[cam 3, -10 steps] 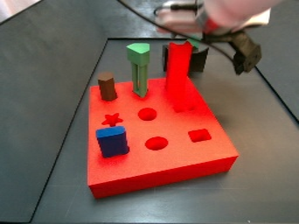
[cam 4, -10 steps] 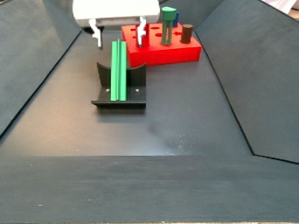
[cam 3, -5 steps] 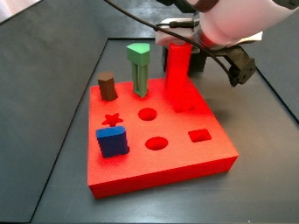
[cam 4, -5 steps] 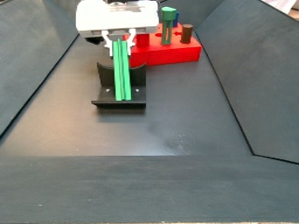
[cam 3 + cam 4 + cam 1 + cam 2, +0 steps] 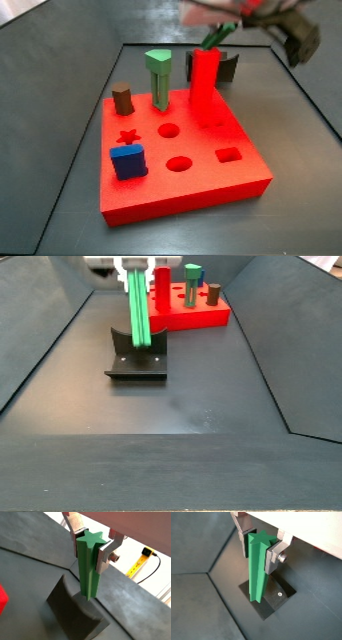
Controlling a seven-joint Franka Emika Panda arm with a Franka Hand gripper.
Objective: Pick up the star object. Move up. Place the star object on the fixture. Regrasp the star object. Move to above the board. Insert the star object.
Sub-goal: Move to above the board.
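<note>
The gripper (image 5: 91,548) pinches the top end of 1 star peg (image 5: 88,567), its 2 silver fingers (image 5: 105,557) pressed against opposite sides of the green shaft. In both wrist views the peg hangs upright with its lower end over the 1 dark fixture (image 5: 270,598); whether the tip touches the fixture cannot be told. In a side view the peg (image 5: 136,308) stands in front of the fixture's (image 5: 136,364) upright wall, with the gripper (image 5: 135,263) at the top edge of the frame. The 1 red board (image 5: 201,178) carries 4 standing pieces: 1 green peg with a triangular top (image 5: 159,78), 1 tall red post (image 5: 203,85), 1 short brown cylinder (image 5: 123,99) and 1 blue block (image 5: 128,161). 5 holes are open: star (image 5: 128,137), 2 round (image 5: 170,129), 1 square, and 1 beside the red post. The board lies beyond the fixture in a side view (image 5: 194,316).
</note>
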